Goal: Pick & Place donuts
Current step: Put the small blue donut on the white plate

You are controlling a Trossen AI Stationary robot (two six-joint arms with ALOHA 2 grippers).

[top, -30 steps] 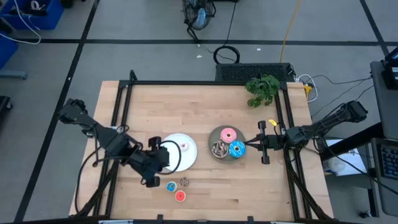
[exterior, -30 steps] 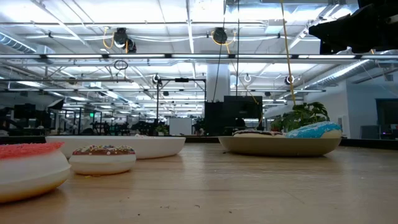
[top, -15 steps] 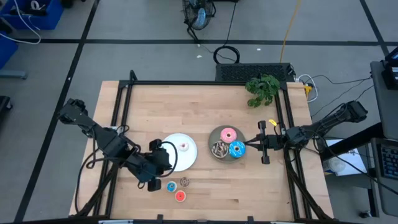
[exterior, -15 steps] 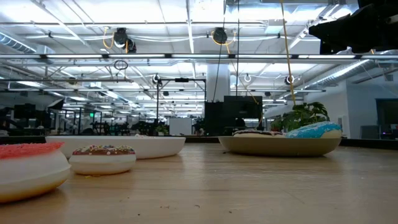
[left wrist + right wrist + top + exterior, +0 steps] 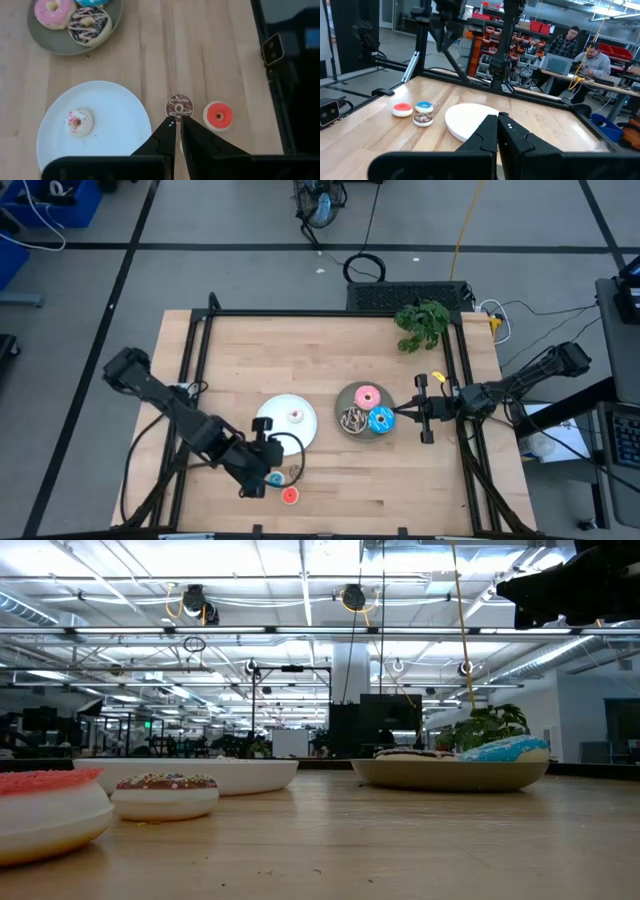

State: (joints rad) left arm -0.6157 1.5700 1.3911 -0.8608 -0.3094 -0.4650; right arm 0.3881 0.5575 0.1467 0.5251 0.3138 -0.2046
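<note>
Even, bright overhead light is falling across the pale wooden worktop (image 5: 330, 360) in the high view, leaving only soft, short shadows under the dark arms. In the low view, long ceiling strip lights (image 5: 300, 630) are glowing far behind, and the near red-topped ring (image 5: 45, 810) at the left edge is looking soft and out of focus. The round white plate (image 5: 95, 125) is showing bright, close to glare, in the left wrist view. Straight frame rails are bowing slightly toward the right wrist view's edges.

No legible txt, labels or nos. anywhere.
</note>
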